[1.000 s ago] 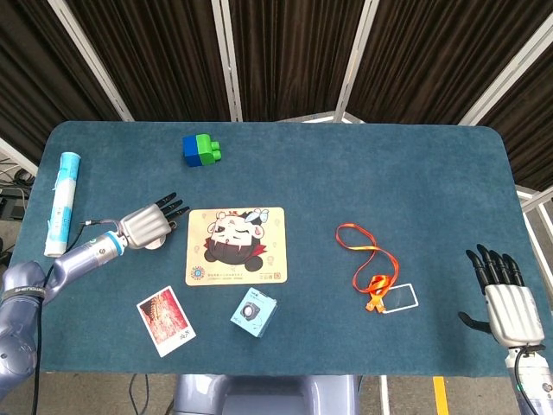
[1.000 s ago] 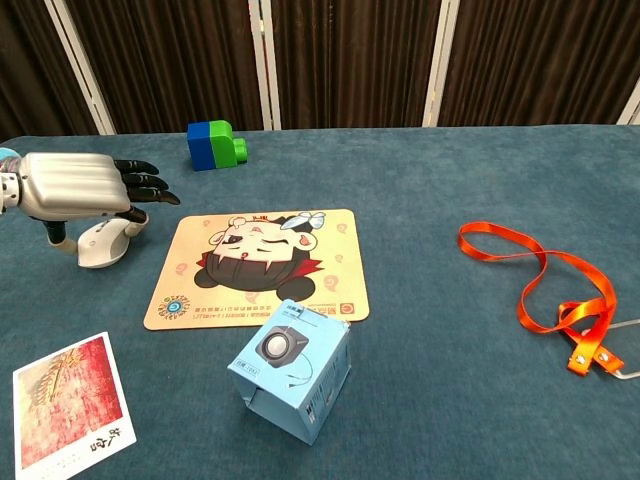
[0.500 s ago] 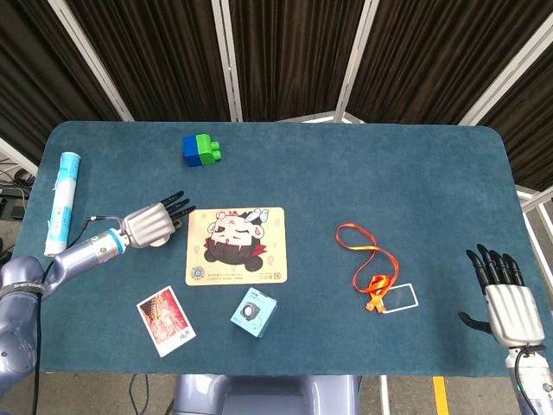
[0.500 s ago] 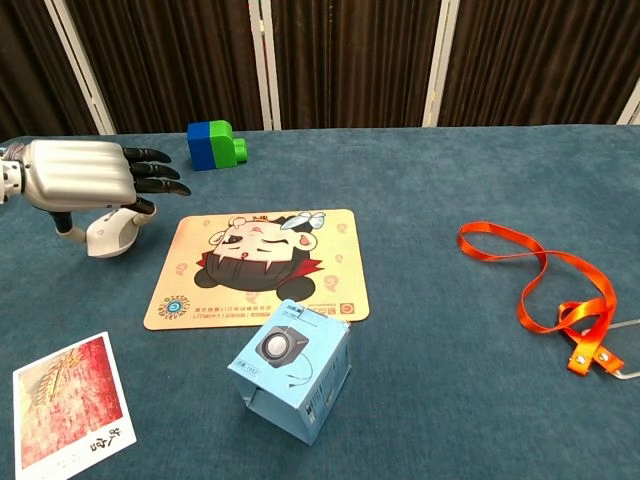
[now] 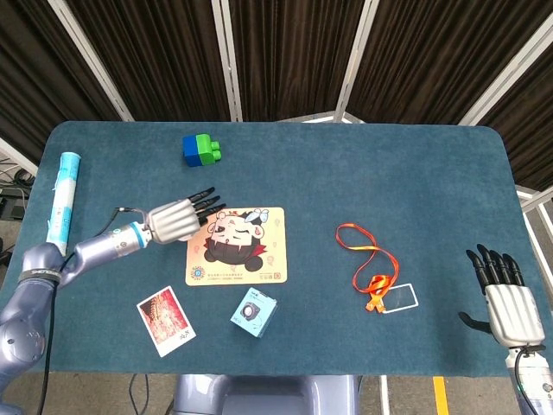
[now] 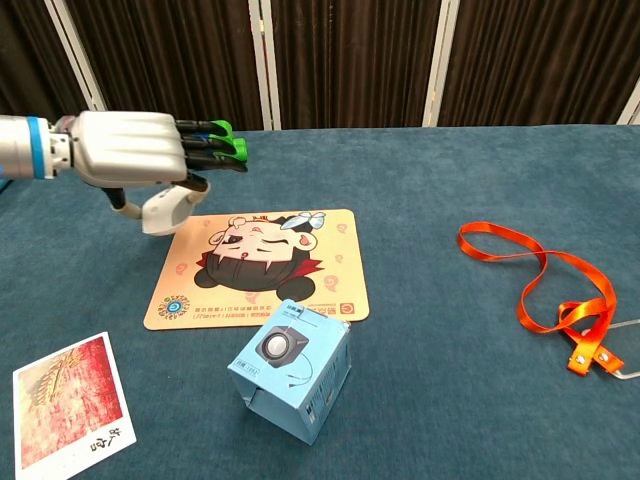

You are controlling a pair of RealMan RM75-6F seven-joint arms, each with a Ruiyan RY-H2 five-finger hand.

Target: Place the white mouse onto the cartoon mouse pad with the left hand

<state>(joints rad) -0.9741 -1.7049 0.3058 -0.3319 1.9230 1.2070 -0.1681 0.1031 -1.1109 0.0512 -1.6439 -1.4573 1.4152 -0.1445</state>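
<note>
Teal felt covers the surface [image 5: 415, 164]. We see one left robot hand [image 6: 135, 160] grasping one smooth white mouse [image 6: 165, 211] beneath its palm, just off the far-left corner of one flat rectangular cartoon mouse pad [image 6: 262, 268]. One right robot hand [image 5: 505, 298] rests released, fingers apart.
</note>
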